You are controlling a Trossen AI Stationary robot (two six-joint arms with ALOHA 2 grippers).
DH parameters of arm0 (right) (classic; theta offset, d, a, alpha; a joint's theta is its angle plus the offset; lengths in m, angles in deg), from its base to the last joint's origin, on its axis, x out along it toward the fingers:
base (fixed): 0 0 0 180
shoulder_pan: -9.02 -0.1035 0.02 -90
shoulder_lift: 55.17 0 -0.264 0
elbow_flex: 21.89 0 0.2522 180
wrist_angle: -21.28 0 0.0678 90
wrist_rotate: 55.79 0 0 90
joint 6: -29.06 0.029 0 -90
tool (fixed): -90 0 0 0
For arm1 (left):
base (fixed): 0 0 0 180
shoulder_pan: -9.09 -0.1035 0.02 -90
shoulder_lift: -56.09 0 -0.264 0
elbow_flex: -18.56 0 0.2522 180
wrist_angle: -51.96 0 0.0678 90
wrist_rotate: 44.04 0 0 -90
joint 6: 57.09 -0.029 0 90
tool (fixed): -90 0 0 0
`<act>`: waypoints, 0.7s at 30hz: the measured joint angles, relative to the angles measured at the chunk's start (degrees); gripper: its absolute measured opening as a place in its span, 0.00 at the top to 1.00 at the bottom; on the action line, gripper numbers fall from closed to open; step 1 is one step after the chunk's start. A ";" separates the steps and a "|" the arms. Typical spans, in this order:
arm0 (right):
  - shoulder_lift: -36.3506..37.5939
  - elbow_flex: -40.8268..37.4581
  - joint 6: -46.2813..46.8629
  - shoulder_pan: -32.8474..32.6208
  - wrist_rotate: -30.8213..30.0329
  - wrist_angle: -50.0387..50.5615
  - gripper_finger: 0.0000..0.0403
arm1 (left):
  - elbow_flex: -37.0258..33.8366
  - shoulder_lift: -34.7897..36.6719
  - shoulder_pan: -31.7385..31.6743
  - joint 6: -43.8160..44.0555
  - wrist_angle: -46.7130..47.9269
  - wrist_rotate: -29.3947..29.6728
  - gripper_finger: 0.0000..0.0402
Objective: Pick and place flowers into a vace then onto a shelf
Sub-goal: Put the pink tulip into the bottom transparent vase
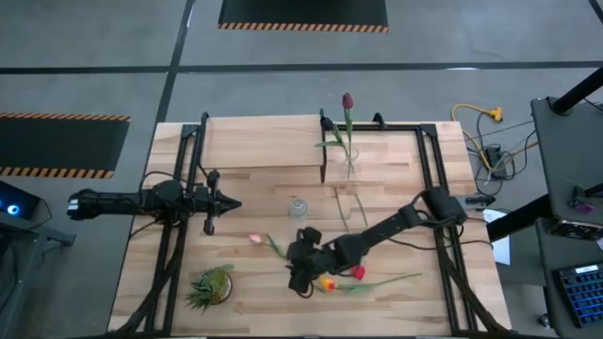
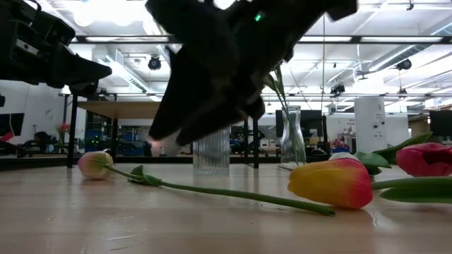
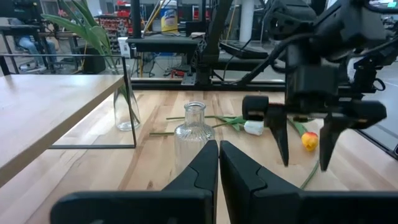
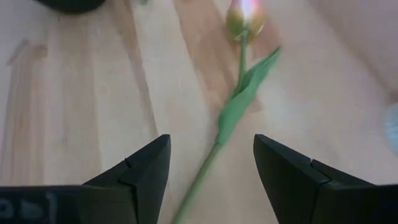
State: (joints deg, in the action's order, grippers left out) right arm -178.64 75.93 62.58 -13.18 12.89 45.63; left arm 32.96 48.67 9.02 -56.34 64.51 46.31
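Observation:
My right gripper [image 4: 211, 168] is open and points down just above the pink tulip's stem [image 4: 233, 115], one finger on either side of it. The pink tulip [image 1: 254, 239] lies flat on the table, and so do the orange-yellow tulip [image 1: 327, 283] and the red tulip [image 1: 358, 273] near the right gripper [image 1: 300, 275]. A white tulip [image 3: 254, 127] lies behind the right gripper [image 3: 305, 140]. The maroon tulip [image 1: 347, 100] stands in a clear vase [image 1: 350, 166] beside the shelf [image 1: 264, 141]. My left gripper [image 3: 219, 155] is shut and waits at the table's left [image 1: 215, 201].
A small ribbed glass vase [image 1: 298, 207] stands mid-table between the two grippers, seen also in the low view [image 2: 211, 152]. A spiky green tuft plant [image 1: 212, 287] sits near the table's near-left corner. Black frame rails run along both sides of the table.

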 joint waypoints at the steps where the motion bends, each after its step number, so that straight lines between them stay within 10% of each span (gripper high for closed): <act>1: -0.57 0.48 0.01 0.32 1.01 -0.02 0.44 | 0.00 -0.06 0.01 0.00 0.00 0.01 1.00; 21: -5.59 1.32 3.84 1.45 3.34 1.74 0.49 | 0.00 -0.05 0.00 0.00 0.13 -0.01 1.00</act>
State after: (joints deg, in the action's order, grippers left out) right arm -184.22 77.26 66.42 -11.73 16.23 47.37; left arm 32.96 48.62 9.02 -56.34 64.64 46.30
